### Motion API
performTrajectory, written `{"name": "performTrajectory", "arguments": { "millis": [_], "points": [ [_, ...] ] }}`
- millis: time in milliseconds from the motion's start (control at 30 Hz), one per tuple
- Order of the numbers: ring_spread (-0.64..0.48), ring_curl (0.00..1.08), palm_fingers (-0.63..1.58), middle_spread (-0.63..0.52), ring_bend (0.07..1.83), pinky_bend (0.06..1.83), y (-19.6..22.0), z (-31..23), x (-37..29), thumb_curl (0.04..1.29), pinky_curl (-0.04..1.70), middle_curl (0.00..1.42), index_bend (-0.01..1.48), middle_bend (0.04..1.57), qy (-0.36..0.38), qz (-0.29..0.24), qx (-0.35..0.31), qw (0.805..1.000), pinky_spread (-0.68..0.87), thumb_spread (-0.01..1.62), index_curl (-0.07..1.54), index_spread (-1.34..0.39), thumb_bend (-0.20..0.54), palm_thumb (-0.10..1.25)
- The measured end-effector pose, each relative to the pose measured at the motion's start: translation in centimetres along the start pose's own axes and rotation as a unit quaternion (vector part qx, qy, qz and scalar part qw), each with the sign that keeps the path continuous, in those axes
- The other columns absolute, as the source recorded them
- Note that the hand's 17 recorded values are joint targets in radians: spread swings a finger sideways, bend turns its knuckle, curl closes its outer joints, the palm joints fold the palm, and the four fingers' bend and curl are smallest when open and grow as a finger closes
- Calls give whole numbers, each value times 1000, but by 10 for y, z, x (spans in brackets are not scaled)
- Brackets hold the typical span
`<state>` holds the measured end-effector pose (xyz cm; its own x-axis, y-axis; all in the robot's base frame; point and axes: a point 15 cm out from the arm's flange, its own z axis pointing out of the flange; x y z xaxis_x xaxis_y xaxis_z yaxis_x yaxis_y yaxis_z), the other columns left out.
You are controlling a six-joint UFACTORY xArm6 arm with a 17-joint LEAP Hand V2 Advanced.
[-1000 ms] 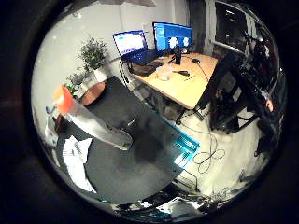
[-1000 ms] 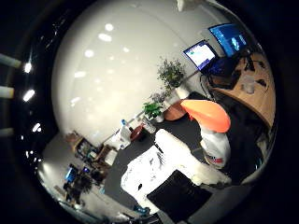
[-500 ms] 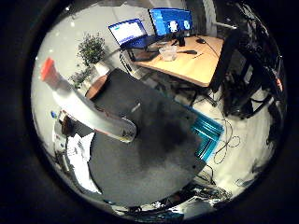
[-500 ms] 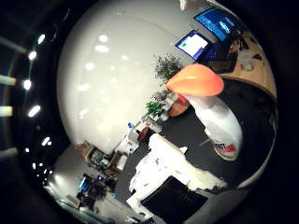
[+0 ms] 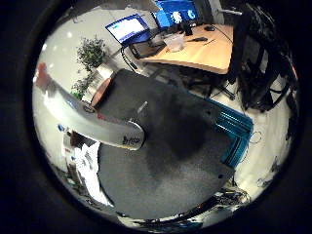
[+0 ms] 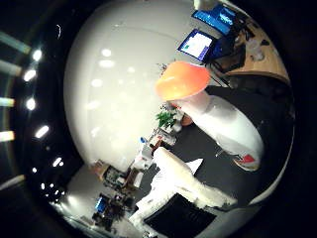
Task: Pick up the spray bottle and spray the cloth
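A white spray bottle (image 6: 225,126) with an orange head (image 6: 182,80) stands on the dark grey table top (image 5: 175,151). It looms large in the thumb side view, so it is close to the palm. In the little finger side view the bottle (image 5: 92,122) stretches across the table's edge region, base toward the middle. A crumpled white cloth (image 5: 90,163) lies on the table near the bottle's base; the pale shape (image 6: 181,178) beside the bottle is my thumb. My thumb is clearly seen low in the thumb side view.
A wooden desk (image 5: 200,51) with lit monitors (image 5: 127,28) stands beyond the table. Potted plants (image 5: 90,51) sit by the wall. A blue crate (image 5: 236,134) lies on the floor beside the table. The black flat shape next to the cloth is part of my hand.
The bottle has grown much larger in both views over the last second: the palm has come closer to it. The bottle and cloth themselves stay in place.
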<state>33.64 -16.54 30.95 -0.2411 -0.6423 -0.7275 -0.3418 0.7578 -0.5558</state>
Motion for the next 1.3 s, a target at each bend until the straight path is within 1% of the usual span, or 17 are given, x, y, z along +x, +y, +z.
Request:
{"name": "performTrajectory", "arguments": {
  "millis": [167, 267, 500, 733, 967, 1300],
  "points": [
    [374, 226, 165, 232, 377, 1005, -13, 2, 19, 425, 165, 293, 182, 185, -17, 22, -10, 1000, 660, 1074, 324, -139, -23, 510],
    [379, 226, 158, 233, 375, 992, -20, 7, 25, 427, 160, 292, 181, 186, -19, 19, -12, 1000, 658, 1076, 326, -139, -24, 514],
    [377, 224, 156, 234, 355, 990, -16, 23, 19, 430, 159, 290, 181, 185, -33, 17, -32, 999, 659, 1076, 330, -139, -24, 514],
    [379, 228, 148, 232, 352, 977, 3, 46, -11, 433, 155, 287, 179, 186, -65, 7, -64, 996, 660, 1078, 330, -130, -24, 517],
    [377, 229, 142, 240, 344, 958, 22, 59, -30, 437, 156, 286, 179, 185, -81, -6, -90, 993, 667, 1071, 330, -125, -24, 527],
    [363, 239, 180, 234, 374, 951, 43, 81, -17, 437, 158, 291, 167, 193, -67, -1, -119, 991, 660, 1070, 319, -116, -24, 528]
  ]
}}
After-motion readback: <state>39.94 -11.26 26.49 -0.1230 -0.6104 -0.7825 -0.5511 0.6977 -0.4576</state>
